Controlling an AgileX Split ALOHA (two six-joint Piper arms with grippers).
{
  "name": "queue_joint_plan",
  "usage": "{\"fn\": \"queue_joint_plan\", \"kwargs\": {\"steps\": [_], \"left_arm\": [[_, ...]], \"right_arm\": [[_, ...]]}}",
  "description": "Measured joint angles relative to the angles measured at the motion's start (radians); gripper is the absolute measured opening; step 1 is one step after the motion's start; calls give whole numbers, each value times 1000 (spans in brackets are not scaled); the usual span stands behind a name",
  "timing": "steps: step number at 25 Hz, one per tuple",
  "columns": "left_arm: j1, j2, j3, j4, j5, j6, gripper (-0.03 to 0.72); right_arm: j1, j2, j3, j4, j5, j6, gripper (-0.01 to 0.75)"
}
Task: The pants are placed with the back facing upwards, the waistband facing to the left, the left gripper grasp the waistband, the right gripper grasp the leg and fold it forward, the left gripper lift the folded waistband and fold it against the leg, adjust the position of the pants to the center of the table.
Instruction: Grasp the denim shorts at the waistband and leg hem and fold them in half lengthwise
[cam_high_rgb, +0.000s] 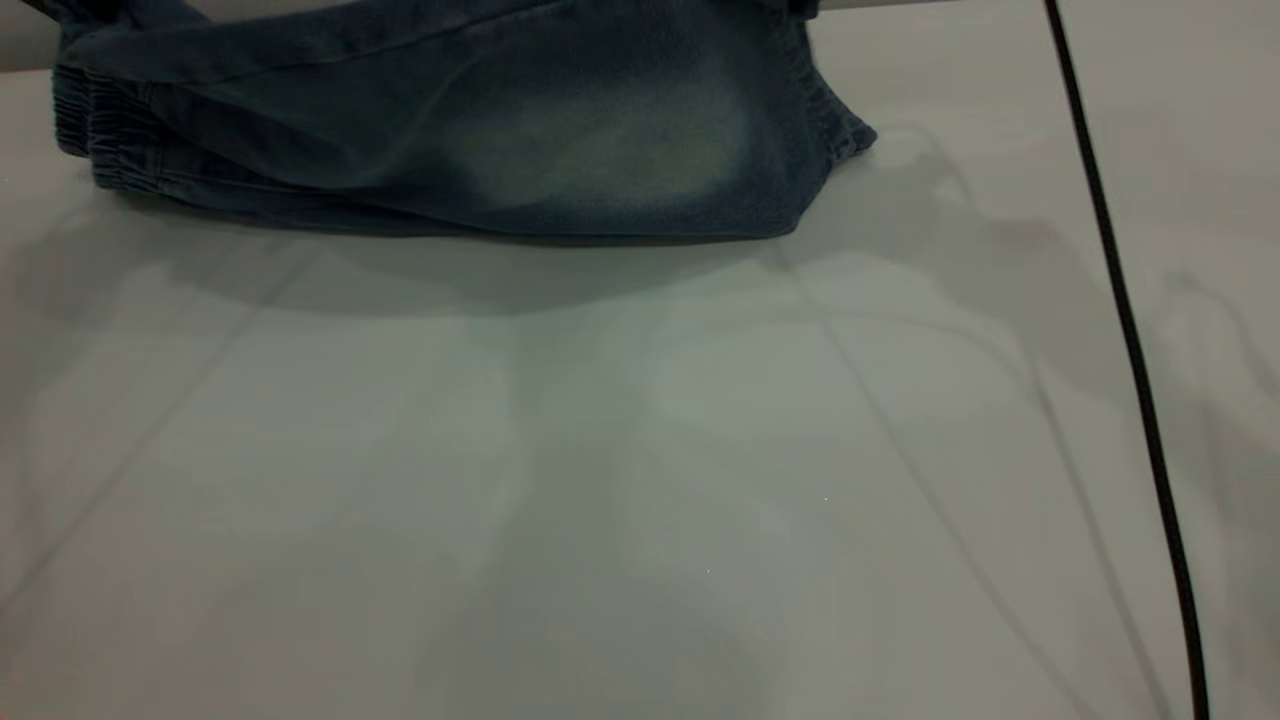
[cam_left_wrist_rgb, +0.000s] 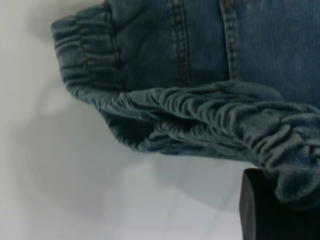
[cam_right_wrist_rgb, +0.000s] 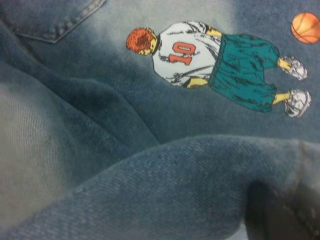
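Pants (cam_high_rgb: 560, 140): faded blue denim, leg lifted.
Waistband (cam_left_wrist_rgb: 210, 120): ruched, pinched by left gripper (cam_left_wrist_rgb: 280, 200).
Right gripper: fingers cannot tell.
Cable (cam_high_rgb: 1130, 340): black, crossing table (cam_high_rgb: 600, 480).

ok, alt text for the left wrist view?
Close-up of blue denim pants on a pale white-grey table, their ruched elastic waistband bunched into a raised ridge. A dark gripper finger sits under the ridge's end; the rest of the gathered waistband lies beyond.

Dim exterior, soft shadows on the table (cam_high_rgb: 640, 480), blurred wrist close-ups
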Motion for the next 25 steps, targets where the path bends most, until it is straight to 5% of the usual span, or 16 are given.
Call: {"fn": "queue_joint_plan", "kwargs": {"steps": [12,19,25], "left_arm": [[0,160,-169,0,-29,-8,135],[0,193,-171,-1,-75,-7,135],[-1,193,-170,21,-57,4,135]], "right_arm": [[-42,136,-179,-3,4,29,22],[-137,172,-187,-3,32,84,22],[-136,192,-186,3,51,89,27]]}}
